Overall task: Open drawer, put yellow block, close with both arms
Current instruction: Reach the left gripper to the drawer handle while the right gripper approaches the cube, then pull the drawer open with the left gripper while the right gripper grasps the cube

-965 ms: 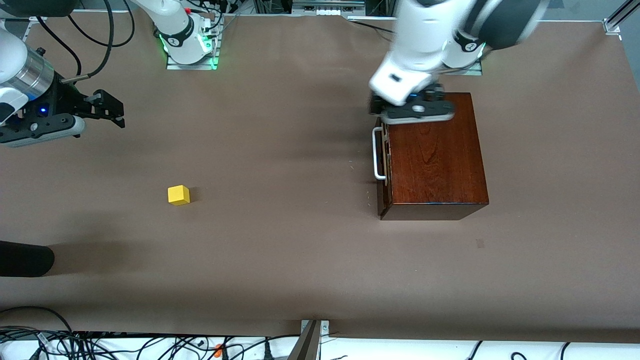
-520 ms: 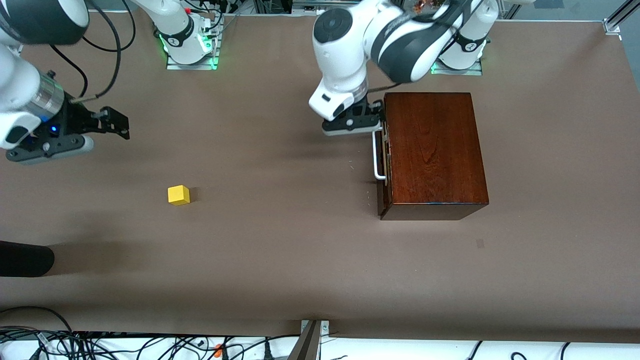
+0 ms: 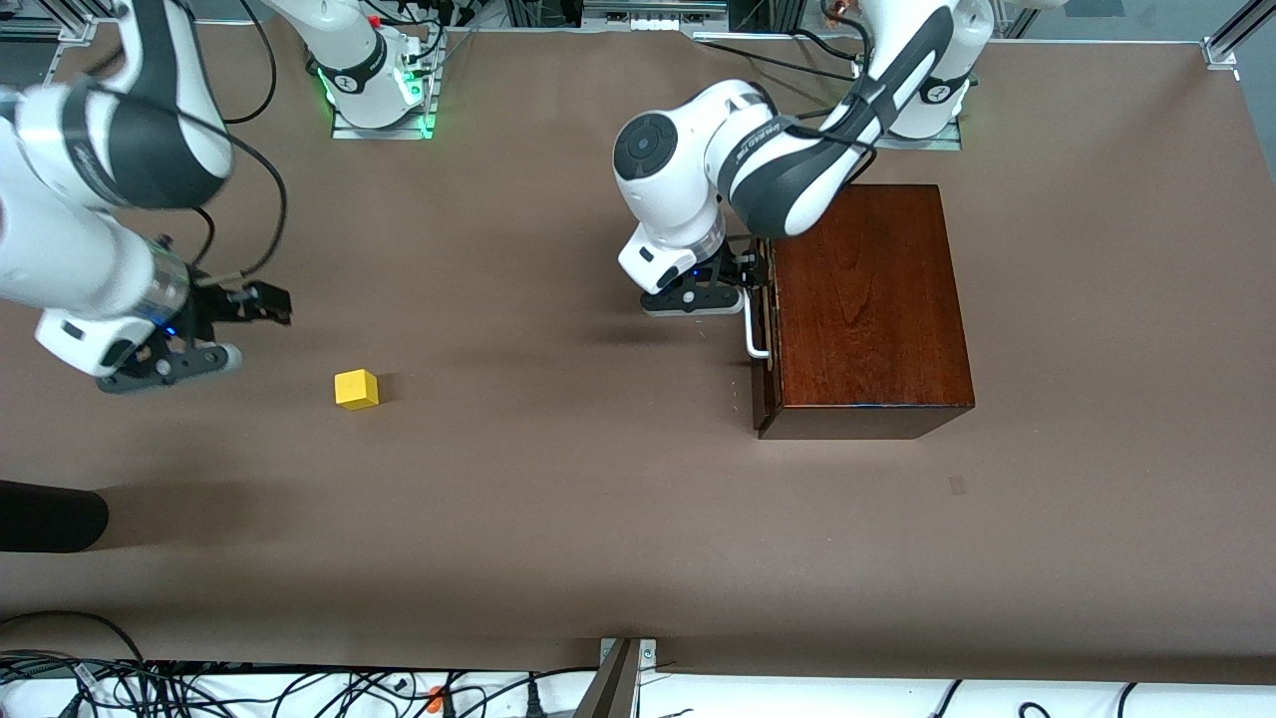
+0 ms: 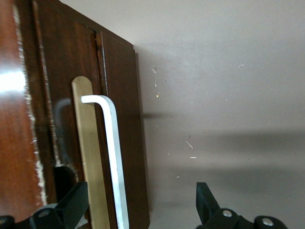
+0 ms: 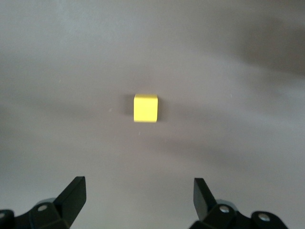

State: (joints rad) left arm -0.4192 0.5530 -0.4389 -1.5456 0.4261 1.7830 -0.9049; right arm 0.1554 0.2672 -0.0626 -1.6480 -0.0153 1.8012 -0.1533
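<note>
Front view: drawer (image 3: pixel 765 329) faces the right arm's end, handle (image 3: pixel 753 324) running near-to-far, both hands wide.

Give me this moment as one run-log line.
drawer: closed | left gripper: open, astride white handle | right gripper: open, high above yellow block | block: on table

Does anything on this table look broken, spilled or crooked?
Nothing stands out. The yellow block sits flat on the table, and the wooden box stands square with its drawer shut.
</note>
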